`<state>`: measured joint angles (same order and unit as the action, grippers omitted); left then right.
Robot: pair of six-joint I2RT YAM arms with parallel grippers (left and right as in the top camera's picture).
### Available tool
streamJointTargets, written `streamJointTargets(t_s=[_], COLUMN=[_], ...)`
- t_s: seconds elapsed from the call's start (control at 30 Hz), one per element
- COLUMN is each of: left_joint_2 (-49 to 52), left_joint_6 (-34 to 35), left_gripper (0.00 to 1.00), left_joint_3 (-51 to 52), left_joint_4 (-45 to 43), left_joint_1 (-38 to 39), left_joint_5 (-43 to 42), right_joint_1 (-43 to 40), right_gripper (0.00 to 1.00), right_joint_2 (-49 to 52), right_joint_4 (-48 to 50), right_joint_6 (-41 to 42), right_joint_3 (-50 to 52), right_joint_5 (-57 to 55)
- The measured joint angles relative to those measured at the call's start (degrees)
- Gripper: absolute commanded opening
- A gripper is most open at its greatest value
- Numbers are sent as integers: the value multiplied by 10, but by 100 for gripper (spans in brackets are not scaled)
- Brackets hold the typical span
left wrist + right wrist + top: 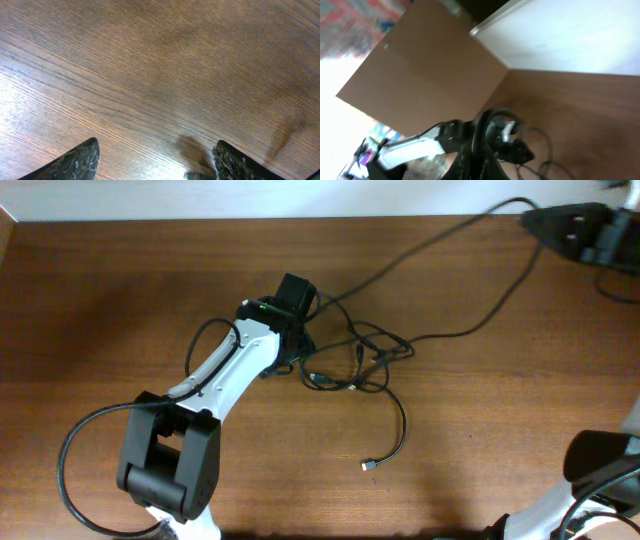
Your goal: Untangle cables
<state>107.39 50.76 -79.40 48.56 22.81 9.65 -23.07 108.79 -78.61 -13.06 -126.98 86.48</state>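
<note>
Cables (pixel 358 352) just beside the open left jaws

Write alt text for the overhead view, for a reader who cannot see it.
A loose tangle of thin black cables lies in the middle of a brown wooden table, with the white left arm reaching in from the lower left to the tangle's left side. One cable trails down to a small plug; the right arm shows at the lower right corner, and its black gripper at the top right.

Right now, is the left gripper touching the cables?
Cannot tell. The left wrist view shows only bare table between the open jaws of the left gripper; overhead, its body covers the edge of the cables, hiding any contact.
</note>
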Motion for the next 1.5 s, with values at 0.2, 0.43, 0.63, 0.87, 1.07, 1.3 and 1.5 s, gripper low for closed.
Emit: streamJointTargets(t_s=[0.2, 0.43, 0.63, 0.87, 1.07, 1.3, 1.5], left_joint_2=[0, 0, 0, 0, -17, -100, -104], left_joint_6=[-5, -22, -127, -217, -290, -346, -384], left_gripper=[76, 75, 75, 58, 99, 99, 99], left_joint_3=[0, -2, -1, -1, -1, -1, -1], left_joint_4=[-8, -8, -44, -38, -69, -16, 64], left_joint_1=[7, 1, 1, 2, 2, 2, 2], left_joint_5=[-15, -31, -119, -142, -161, -168, -167], right_joint_1=[-70, -158, -169, -163, -81, 80, 162], right_gripper=[4, 4, 4, 27, 99, 99, 99], right_joint_2=[0, 0, 0, 0, 0, 0, 0], right_joint_4=[20, 159, 169, 140, 45, 21, 13], right_joint_6=[14, 95, 113, 118, 118, 90, 65], right_joint_3=[0, 0, 0, 0, -2, -2, -2], right_joint_5=[-1, 5, -21, -51, -199, -412, -595])
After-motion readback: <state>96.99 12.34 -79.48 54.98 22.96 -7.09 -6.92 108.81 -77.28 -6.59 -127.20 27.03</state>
